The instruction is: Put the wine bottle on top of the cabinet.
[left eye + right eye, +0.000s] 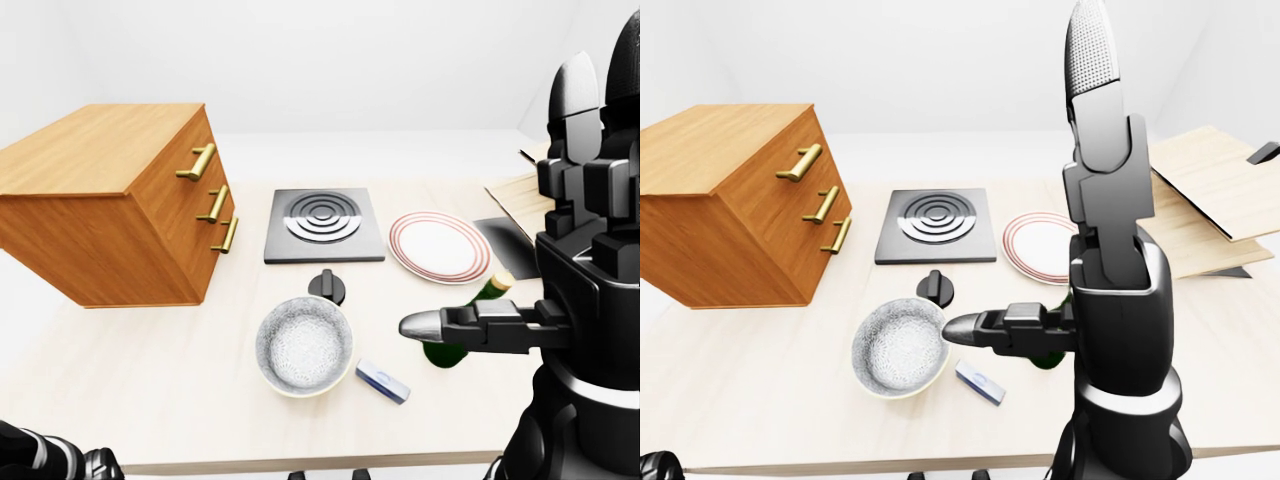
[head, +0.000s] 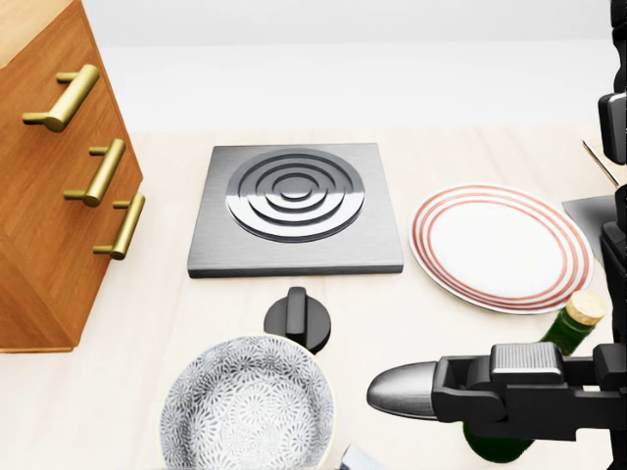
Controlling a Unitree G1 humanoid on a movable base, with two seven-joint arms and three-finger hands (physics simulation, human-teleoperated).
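Spread wide, the right hand [image 1: 560, 250] is seen at the frame's right, one finger [image 1: 455, 324] crossing the bottle [image 1: 470, 325]. Bowl [image 1: 304, 345] and plate [image 1: 439, 247] are placed nearby; the cabinet [image 1: 110, 200] is set upper left.

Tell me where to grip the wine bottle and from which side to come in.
Grip the wine bottle round its wide green body, below the neck. It stands upright, cork up. Come from the view's right, where the right hand already is; the bowl crowds the left.
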